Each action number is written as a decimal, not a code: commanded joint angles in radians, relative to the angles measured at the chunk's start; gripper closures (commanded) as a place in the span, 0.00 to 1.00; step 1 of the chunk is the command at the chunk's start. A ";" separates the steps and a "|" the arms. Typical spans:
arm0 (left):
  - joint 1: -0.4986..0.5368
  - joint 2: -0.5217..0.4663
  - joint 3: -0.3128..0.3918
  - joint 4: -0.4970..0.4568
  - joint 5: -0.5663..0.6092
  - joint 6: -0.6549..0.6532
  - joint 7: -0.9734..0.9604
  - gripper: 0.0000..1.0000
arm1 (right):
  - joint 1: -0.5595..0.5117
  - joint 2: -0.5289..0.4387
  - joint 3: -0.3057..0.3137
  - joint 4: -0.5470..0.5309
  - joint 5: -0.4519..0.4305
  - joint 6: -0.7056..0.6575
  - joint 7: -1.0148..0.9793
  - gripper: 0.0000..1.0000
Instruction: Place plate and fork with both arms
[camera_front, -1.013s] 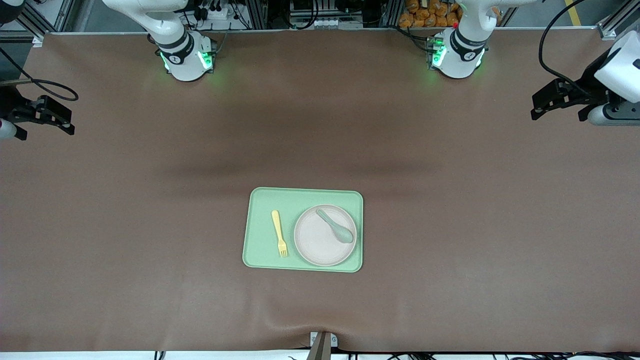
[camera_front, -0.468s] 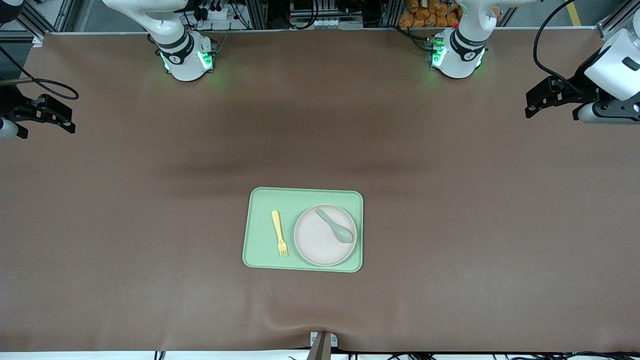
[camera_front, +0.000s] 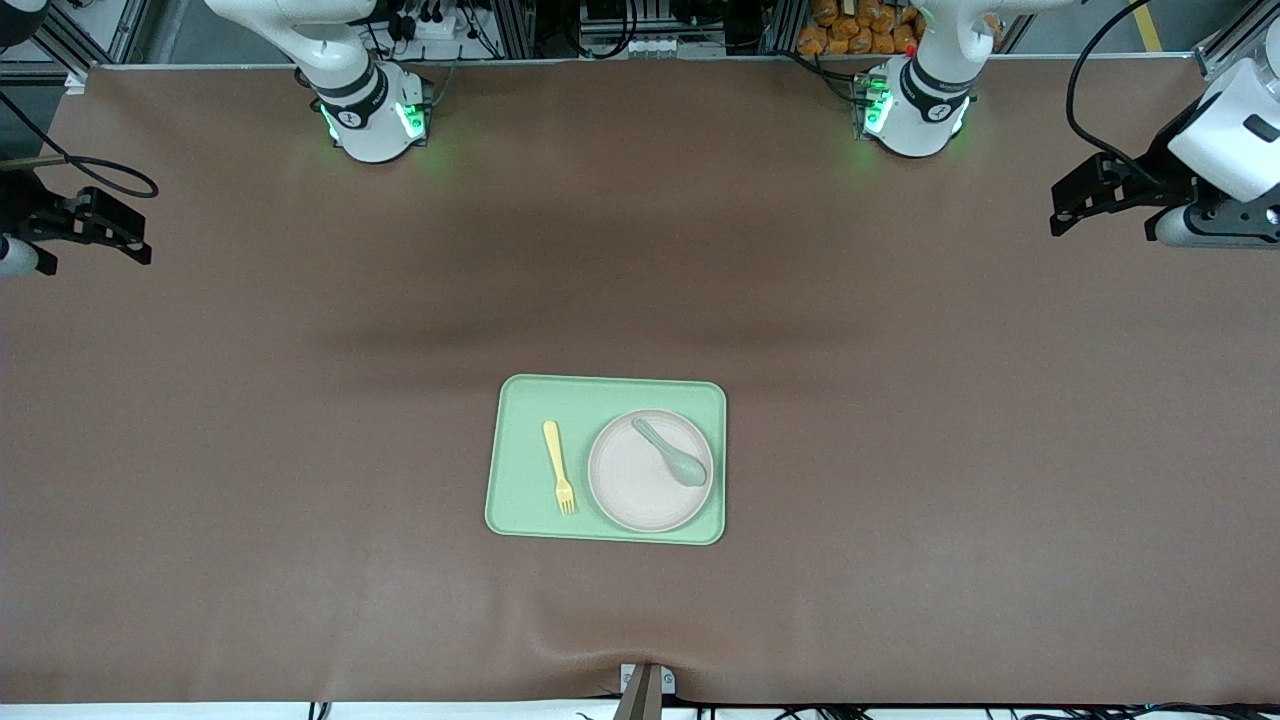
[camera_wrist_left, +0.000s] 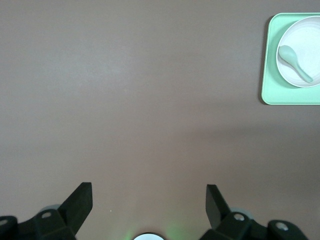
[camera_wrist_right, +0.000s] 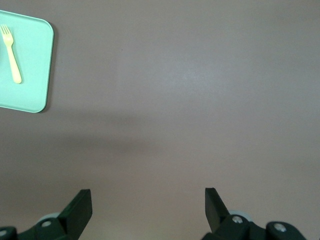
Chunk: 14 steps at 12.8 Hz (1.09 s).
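The pale pink plate (camera_front: 650, 470) (camera_wrist_left: 300, 50) rests on a light-green tray (camera_front: 530, 400), at the side toward the left arm's end of the table. A grey-green spoon (camera_front: 672, 452) (camera_wrist_left: 295, 62) lies in the plate. Beside the plate, the yellow fork (camera_front: 559, 466) (camera_wrist_right: 11, 53) lies flat on the tray (camera_wrist_right: 35, 75) with its tines toward the front camera. My left gripper (camera_front: 1085, 205) (camera_wrist_left: 149, 196) hangs open and empty over bare table at the left arm's end. Over the right arm's end, my right gripper (camera_front: 125, 235) (camera_wrist_right: 148, 200) is open and empty too. Both are well away from the tray.
Brown matting (camera_front: 900, 400) covers the whole table. The two arm bases (camera_front: 375, 120) (camera_front: 915, 115) glow green along the edge farthest from the front camera. A small metal bracket (camera_front: 645, 685) sits at the table's nearest edge.
The left gripper has shifted slightly toward the table's middle and up in the view since the earliest frame. The right gripper, tray, plate and fork have stayed put.
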<state>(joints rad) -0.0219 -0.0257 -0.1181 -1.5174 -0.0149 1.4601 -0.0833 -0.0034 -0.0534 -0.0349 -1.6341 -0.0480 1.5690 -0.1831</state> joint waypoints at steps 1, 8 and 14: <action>0.005 -0.017 -0.008 -0.010 0.018 0.000 0.000 0.00 | -0.012 0.003 0.010 0.017 -0.021 -0.014 -0.012 0.00; 0.008 -0.017 -0.008 -0.014 0.016 0.000 0.007 0.00 | -0.013 0.003 0.010 0.017 -0.019 -0.014 -0.012 0.00; -0.003 -0.017 -0.011 -0.012 0.018 0.002 0.010 0.00 | -0.013 0.004 0.010 0.017 -0.019 -0.014 -0.012 0.00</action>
<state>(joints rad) -0.0245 -0.0256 -0.1212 -1.5190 -0.0149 1.4602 -0.0832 -0.0034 -0.0534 -0.0351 -1.6341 -0.0482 1.5690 -0.1832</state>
